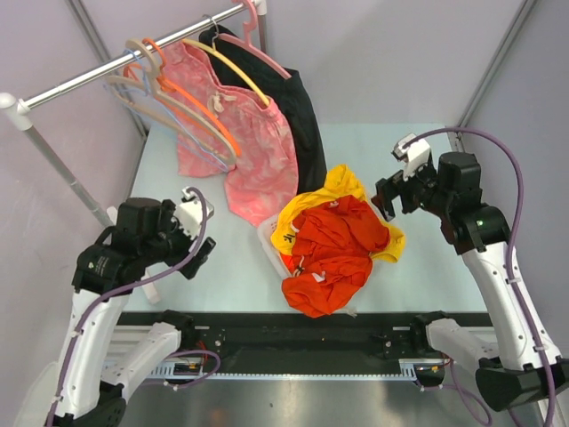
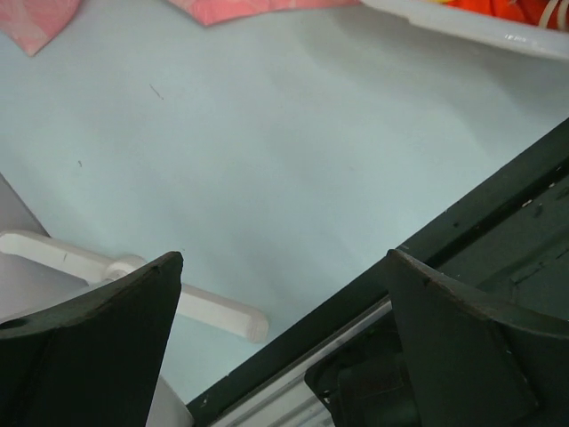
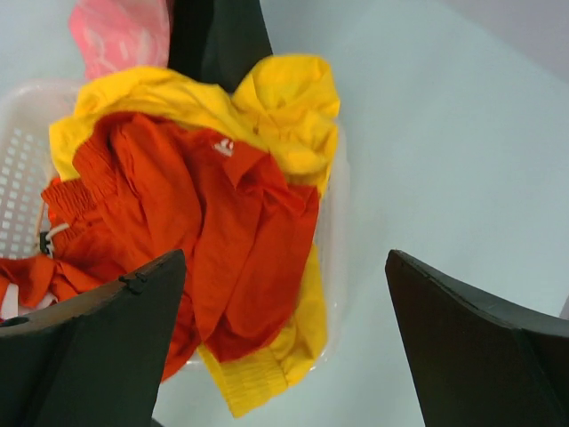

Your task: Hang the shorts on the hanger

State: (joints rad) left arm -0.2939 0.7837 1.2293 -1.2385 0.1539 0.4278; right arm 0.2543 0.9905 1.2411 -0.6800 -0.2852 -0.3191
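The pink shorts (image 1: 262,160) hang from the yellow hanger (image 1: 238,69) on the rail, with the white drawstring near the hanger's shoulder and the lower hem reaching the table. The hem also shows in the left wrist view (image 2: 249,7) and in the right wrist view (image 3: 124,31). My left gripper (image 1: 200,253) is open and empty, well above the table's near left part (image 2: 284,258). My right gripper (image 1: 391,200) is open and empty, right of the basket and looking down on it (image 3: 284,258).
A white basket (image 1: 267,238) holds an orange-red garment (image 1: 333,245) and a yellow one (image 1: 342,182). A black garment (image 1: 307,124), an orange hanger (image 1: 191,93), a pink hanger (image 1: 258,44) and more pink fabric (image 1: 191,133) hang on the rail (image 1: 107,71). The rack's white foot (image 2: 204,307) lies by my left gripper.
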